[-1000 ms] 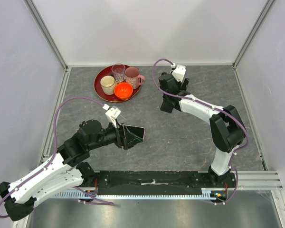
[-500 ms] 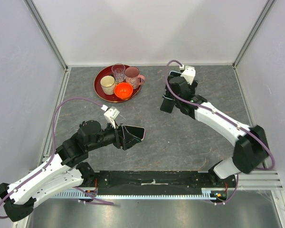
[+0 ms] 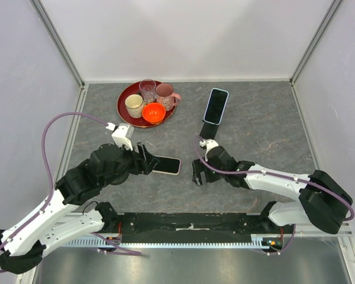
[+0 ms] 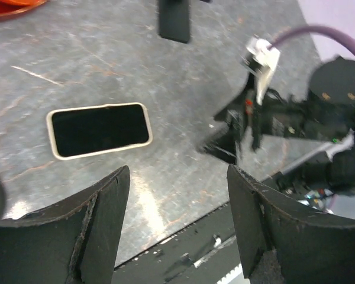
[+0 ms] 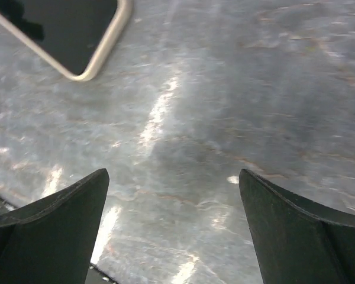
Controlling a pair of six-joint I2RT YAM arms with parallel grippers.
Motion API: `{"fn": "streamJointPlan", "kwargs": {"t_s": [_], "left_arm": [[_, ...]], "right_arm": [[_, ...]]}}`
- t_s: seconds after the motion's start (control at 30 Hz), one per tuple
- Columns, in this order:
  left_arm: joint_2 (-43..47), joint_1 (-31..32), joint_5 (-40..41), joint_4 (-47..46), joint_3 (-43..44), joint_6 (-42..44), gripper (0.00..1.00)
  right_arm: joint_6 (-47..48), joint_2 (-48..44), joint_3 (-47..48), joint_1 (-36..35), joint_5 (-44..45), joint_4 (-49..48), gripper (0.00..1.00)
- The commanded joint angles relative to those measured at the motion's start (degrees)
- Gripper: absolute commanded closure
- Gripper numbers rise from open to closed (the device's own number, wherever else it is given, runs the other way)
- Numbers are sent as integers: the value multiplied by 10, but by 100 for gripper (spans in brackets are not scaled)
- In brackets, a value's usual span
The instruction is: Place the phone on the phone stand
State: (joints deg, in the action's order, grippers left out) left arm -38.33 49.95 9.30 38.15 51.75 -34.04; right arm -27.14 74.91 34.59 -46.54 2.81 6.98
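A phone (image 3: pixel 167 165) with a cream rim and black screen lies flat on the grey table, near the middle. It also shows in the left wrist view (image 4: pixel 100 130) and, partly, in the right wrist view (image 5: pixel 65 29). My left gripper (image 3: pixel 147 161) (image 4: pixel 177 177) is open and empty, just left of it. My right gripper (image 3: pixel 196 176) (image 5: pixel 173 177) is open and empty over bare table, just right of it. A dark slab with a pale blue rim (image 3: pixel 216 105) is propped at the back centre and shows as a dark shape in the left wrist view (image 4: pixel 174 21). I can make out a black stand under it.
A red tray (image 3: pixel 121 106) at the back left holds cups, a glass and an orange bowl (image 3: pixel 154 112). The right arm (image 4: pixel 284 112) lies low across the near right of the table. Walls close in the table on three sides.
My left gripper has drawn back left from the cream-rimmed phone, which still lies flat. My right arm swung from the back centre down to the near middle, uncovering the blue-rimmed slab.
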Motion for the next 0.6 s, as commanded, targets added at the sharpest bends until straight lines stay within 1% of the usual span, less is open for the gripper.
{"fn": "streamJointPlan", "kwargs": {"t_s": [0.0,0.1,0.13,0.2,0.33,0.37,0.4,0.5,0.53,0.57], "left_arm": [[-10,0,130,76,34,17,26],[-25,0,179,116,50,-3,24],[-29,0,207,149,56,-12,24],[-32,1,229,176,64,-28,24],[-11,0,296,247,64,-54,25],[-2,1,302,256,66,-66,25],[8,1,304,261,71,-71,25],[77,0,296,260,72,-80,26],[120,0,297,256,68,-82,26],[145,0,299,250,59,-84,29]], "right_arm": [[10,-24,3,-42,-37,-85,2],[10,-2,27,-59,-32,-72,2],[11,1,34,-63,-32,-72,2],[17,10,48,-75,-32,-74,2],[34,16,51,-107,-32,-123,2],[38,18,51,-112,-32,-134,2],[45,26,53,-117,-32,-144,2],[67,49,79,-141,-32,-161,2],[69,55,86,-149,-32,-166,2],[70,66,99,-152,-34,-173,2]]}}
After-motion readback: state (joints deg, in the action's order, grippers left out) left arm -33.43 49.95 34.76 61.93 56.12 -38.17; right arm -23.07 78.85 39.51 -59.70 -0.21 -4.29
